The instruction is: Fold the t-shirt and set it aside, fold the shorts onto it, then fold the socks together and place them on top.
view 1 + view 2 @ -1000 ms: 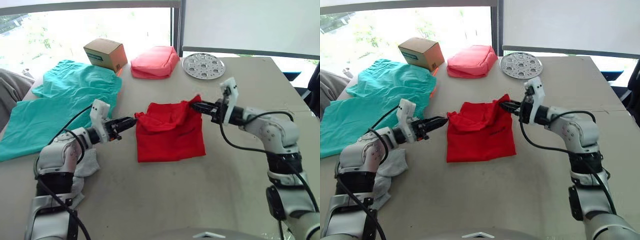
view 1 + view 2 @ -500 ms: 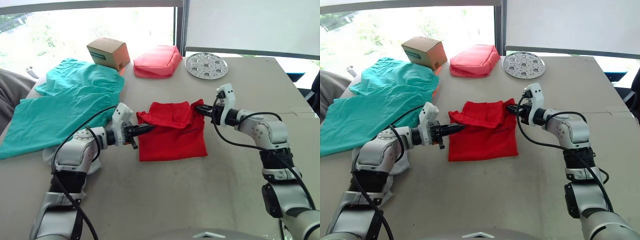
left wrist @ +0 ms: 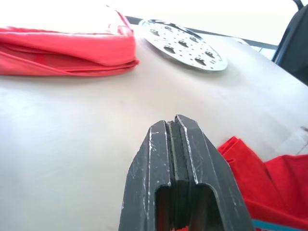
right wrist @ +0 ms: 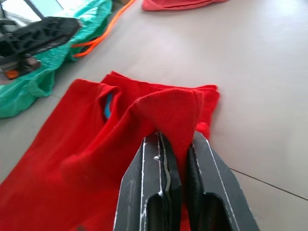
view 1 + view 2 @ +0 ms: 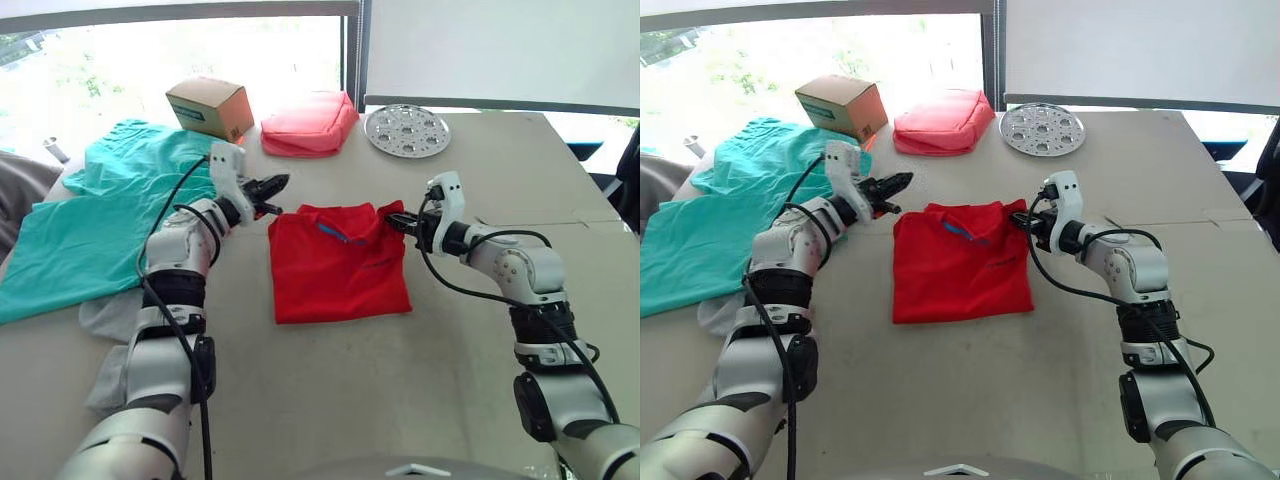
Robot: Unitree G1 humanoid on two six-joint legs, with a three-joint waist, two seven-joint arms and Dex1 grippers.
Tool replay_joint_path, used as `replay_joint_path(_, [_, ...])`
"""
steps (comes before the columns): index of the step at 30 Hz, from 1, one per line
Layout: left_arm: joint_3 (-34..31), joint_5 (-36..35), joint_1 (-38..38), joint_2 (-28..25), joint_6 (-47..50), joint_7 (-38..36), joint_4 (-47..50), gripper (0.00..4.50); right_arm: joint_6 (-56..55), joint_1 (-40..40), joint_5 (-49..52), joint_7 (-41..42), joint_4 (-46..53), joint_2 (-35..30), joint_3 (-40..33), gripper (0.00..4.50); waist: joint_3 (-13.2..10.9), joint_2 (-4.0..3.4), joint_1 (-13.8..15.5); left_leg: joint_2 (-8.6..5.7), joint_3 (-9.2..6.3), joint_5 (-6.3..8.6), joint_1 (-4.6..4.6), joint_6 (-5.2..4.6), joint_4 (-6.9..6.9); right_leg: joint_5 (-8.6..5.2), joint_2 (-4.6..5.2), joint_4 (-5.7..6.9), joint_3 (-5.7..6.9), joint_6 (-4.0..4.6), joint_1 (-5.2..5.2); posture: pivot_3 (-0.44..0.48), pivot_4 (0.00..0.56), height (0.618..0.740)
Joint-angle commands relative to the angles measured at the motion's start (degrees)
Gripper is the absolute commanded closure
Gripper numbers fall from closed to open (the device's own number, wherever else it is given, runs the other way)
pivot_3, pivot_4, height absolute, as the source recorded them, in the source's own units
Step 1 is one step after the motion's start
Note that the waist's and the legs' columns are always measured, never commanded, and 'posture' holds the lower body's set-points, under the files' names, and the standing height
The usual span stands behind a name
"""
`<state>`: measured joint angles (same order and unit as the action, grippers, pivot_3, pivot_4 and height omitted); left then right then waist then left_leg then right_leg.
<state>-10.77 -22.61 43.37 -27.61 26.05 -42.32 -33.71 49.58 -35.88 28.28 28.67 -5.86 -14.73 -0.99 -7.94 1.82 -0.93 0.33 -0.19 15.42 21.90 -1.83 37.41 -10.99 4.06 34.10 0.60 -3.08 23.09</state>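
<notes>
The red t-shirt [image 5: 336, 264] lies flat on the table [image 5: 400, 380] as a rough square, collar toward the far side. My right gripper [image 5: 389, 219] is shut on its far right corner, and the red cloth bulges between the fingers [image 4: 159, 163]. My left gripper [image 5: 279, 183] is shut and empty, hovering just off the shirt's far left corner. The teal shorts [image 5: 110, 205] are spread out at the left of the table. The light grey socks [image 5: 100, 320] lie near the left front edge, partly hidden behind my left arm.
Along the far edge stand a cardboard box [image 5: 210, 108], a coral-pink padded pouch [image 5: 308, 125] and a round perforated metal plate [image 5: 407, 131]. An orange strap [image 4: 103, 33] lies beside the shorts.
My left gripper has shut and swung away from the shirt's left edge toward the far left. The shirt's raised, bunched top now lies flat with the collar showing. The right gripper kept its hold.
</notes>
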Motion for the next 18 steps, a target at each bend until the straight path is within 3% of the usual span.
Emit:
replay_joint_path(1, [-0.5,-1.8,-3.3,-1.0,2.4,-3.3,4.3,4.48,-1.4,-1.0,-0.4,-0.9,-0.6,0.7,-1.2,4.50,0.0,0.00,0.0,0.00,0.00,0.00,0.00,0.00,0.00,0.00,0.00,0.00,0.00,0.00,0.00,0.000,0.150,0.739])
replay_joint_path(6, [7.4,-7.1,-13.0,-2.2,13.7,-13.8,23.4,4.48,-1.3,-1.8,-1.7,-2.7,-3.3,1.3,-1.4,4.50,0.0,-0.03,0.5,0.09,-0.09,0.00,0.08,0.01,0.01,0.00,0.03,0.00,0.00,0.02,0.04,0.000,0.150,0.739])
replay_joint_path(12, [11.5,-5.1,-13.1,2.1,14.1,-11.1,24.3,4.48,-2.9,-0.7,-4.6,-3.2,-2.2,-0.8,-0.4,4.50,0.0,-0.05,0.5,0.03,-0.07,-0.01,0.05,0.01,0.04,0.00,0.06,-0.08,-0.06,0.03,-0.03,0.000,0.150,0.739])
replay_joint_path(15, [12.7,-3.2,-13.8,2.5,12.8,-9.8,23.9,4.50,-4.4,1.0,-7.1,-3.7,0.2,-3.4,0.0,3.58,-0.1,-0.07,0.4,-0.01,-0.08,-0.01,0.06,0.00,0.02,0.00,0.00,-0.09,-0.05,0.03,-0.02,0.000,0.150,0.739])
replay_joint_path(17, [12.9,-1.8,-14.1,2.8,11.6,-8.3,23.0,4.50,-3.8,2.6,-7.8,-3.3,3.6,-5.3,0.5,2.46,-0.1,-0.08,0.3,-0.03,-0.07,-0.01,0.06,0.00,0.00,0.00,0.00,-0.09,-0.04,0.03,-0.01,0.000,0.150,0.739])
replay_joint_path(18, [13.0,-1.1,-14.4,2.8,10.8,-7.7,22.7,4.50,-3.4,3.8,-8.1,-2.4,6.1,-6.9,1.2,2.14,-0.1,-0.08,0.4,-0.02,-0.06,-0.01,0.06,0.00,0.00,0.00,0.00,-0.09,-0.04,0.03,-0.02,0.000,0.150,0.739])
